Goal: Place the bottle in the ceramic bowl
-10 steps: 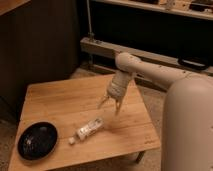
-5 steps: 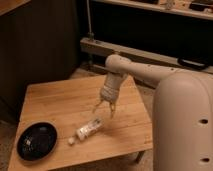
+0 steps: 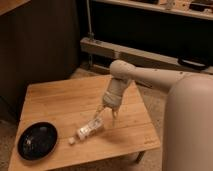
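The bottle (image 3: pixel 90 129) is small and white with a pale label. It lies on its side on the wooden table (image 3: pixel 60 100), near the front, with its white cap (image 3: pixel 71 141) pointing front-left. The ceramic bowl (image 3: pixel 37 140) is a shallow glossy black dish at the table's front-left corner, a short way left of the bottle. My gripper (image 3: pixel 106 114) points down just above the bottle's right end, at the tip of the white arm. Its fingers are spread open and hold nothing.
My white body (image 3: pixel 192 125) fills the right side, next to the table's right edge. A dark cabinet wall (image 3: pixel 45 45) stands behind the table. A metal rail (image 3: pixel 135 52) runs along the back.
The gripper has come down and a little forward toward the bottle's right end. The bottle and the bowl have not moved.
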`<state>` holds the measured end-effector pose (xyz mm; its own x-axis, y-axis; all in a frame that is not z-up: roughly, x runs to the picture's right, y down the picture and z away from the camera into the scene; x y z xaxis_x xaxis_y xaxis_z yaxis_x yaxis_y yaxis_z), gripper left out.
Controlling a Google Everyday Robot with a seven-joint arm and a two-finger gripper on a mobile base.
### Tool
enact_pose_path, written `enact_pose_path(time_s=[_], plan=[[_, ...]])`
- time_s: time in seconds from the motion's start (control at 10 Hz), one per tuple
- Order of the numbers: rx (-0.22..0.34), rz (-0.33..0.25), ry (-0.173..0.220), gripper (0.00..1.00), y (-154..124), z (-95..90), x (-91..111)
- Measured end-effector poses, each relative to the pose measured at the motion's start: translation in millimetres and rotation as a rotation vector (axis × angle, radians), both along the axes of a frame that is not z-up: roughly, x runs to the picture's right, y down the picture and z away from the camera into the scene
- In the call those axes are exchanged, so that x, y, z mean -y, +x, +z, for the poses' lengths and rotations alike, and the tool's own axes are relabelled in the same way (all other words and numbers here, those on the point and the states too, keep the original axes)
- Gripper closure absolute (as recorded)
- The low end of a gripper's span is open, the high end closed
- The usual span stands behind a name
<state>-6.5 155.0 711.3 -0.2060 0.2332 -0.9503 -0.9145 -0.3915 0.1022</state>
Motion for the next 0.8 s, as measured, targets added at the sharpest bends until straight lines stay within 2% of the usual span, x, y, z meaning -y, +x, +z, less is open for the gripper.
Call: enact_pose_path(time_s=[0.2, 0.6, 0.8], plan=[[-0.040, 0.016, -0.028, 0.35, -1, -1.4, -13], [-0.075, 0.027, -0.089, 0.35, -7, 10.7, -29], [-0.085, 0.033, -0.096, 0.35, -11, 14.8, -31]])
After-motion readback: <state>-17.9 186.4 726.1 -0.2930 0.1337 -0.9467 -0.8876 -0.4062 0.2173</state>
